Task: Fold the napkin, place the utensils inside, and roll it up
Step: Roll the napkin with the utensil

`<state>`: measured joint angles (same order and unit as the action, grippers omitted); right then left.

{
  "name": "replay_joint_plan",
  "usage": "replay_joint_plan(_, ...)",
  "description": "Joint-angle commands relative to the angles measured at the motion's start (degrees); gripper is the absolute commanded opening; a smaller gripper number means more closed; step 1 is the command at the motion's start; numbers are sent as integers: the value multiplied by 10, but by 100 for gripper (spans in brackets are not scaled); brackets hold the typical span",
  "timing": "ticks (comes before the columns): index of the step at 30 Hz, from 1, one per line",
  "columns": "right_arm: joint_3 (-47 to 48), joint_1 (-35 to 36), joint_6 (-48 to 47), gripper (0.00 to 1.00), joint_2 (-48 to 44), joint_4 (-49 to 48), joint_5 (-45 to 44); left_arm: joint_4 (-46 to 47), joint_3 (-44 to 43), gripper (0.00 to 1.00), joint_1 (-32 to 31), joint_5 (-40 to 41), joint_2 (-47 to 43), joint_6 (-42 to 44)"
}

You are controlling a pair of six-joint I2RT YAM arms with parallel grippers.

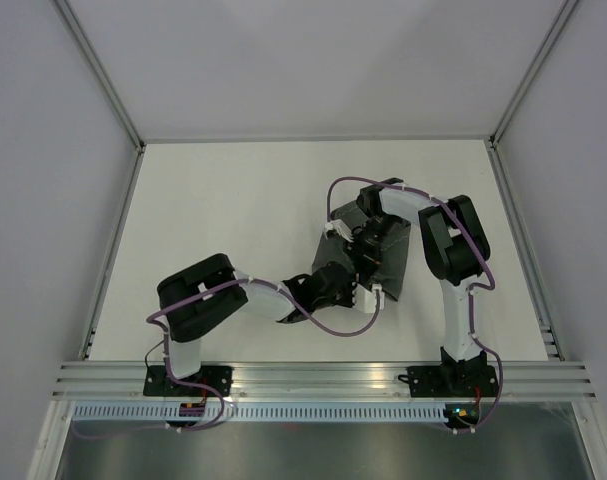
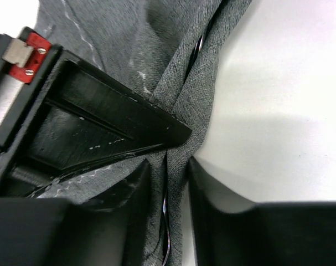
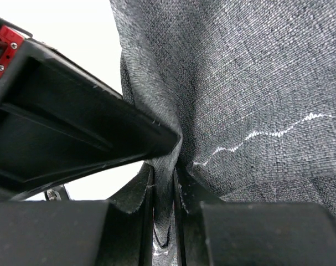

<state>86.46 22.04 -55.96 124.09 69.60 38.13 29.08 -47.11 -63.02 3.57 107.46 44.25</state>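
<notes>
Grey and crumpled, the napkin (image 1: 391,264) lies on the white table (image 1: 233,200), right of centre. Our left tool (image 2: 177,158) meets its near-left edge, jaws closing on a bunched fold of the fabric. Further right, our right tool (image 3: 169,163) sits over its middle, clamped on a pinch of cloth beside the pale stitching (image 3: 267,133).

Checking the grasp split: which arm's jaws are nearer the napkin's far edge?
Right. The right arm has its jaws shut on the napkin about mid-cloth, closer to the far edge. The left arm is closing its jaws on the napkin's near end.
</notes>
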Motion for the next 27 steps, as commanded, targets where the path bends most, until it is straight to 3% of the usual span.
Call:
replay_joint_plan(1,-11,-2,-31,4,41,-37,-72,-67,-32,35,7,-25,17,-33)
replay_joint_plan(3,-11,-3,-31,4,40,-36,-71,-90,-41,23,11,-29,21,-42)
replay_joint_plan(4,-11,-3,-31,4,40,-36,-70,-97,-48,10,13,-33,21,-49)
replay_joint_plan(6,-13,-4,-31,4,37,-37,-69,-118,-58,2,19,-33,22,-57)
replay_joint_plan(11,-16,-7,-26,8,21,-37,-64,-168,-86,2,30,-81,20,-83)
replay_joint_plan(16,-11,-18,-15,38,-25,-32,-33,-213,-107,2,47,-129,18,-110)
replay_joint_plan(19,-8,-26,1,48,-58,-35,-17,-233,-118,2,58,-158,18,-126)
replay_joint_plan(27,-28,-53,54,56,-151,-71,2,-280,-148,2,91,-244,28,-167)
